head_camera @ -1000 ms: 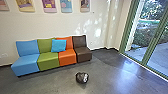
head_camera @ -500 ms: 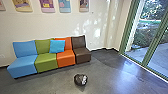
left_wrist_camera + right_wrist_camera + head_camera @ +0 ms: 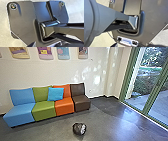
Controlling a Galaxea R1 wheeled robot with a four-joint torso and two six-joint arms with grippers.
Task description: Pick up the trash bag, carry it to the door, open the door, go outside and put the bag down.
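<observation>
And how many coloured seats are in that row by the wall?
4, side by side, from left to right in the head view: the blue seat, green seat, orange seat and brown seat. None looks hidden.

One blue seat [image 3: 20,113], one green seat [image 3: 43,109], one orange seat [image 3: 64,105] and one brown seat [image 3: 81,102] stand in a row near the floor's [image 3: 107,127] wall-side edge; one bright blue cushion [image 3: 55,94] leans across the green-orange join; posters [image 3: 63,52] hang on the pale wall [image 3: 55,74].

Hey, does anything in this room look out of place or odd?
The dark trash bag looks out of place, sitting alone on open floor in front of the colored seats. Nothing appears spilled or damaged.
</observation>
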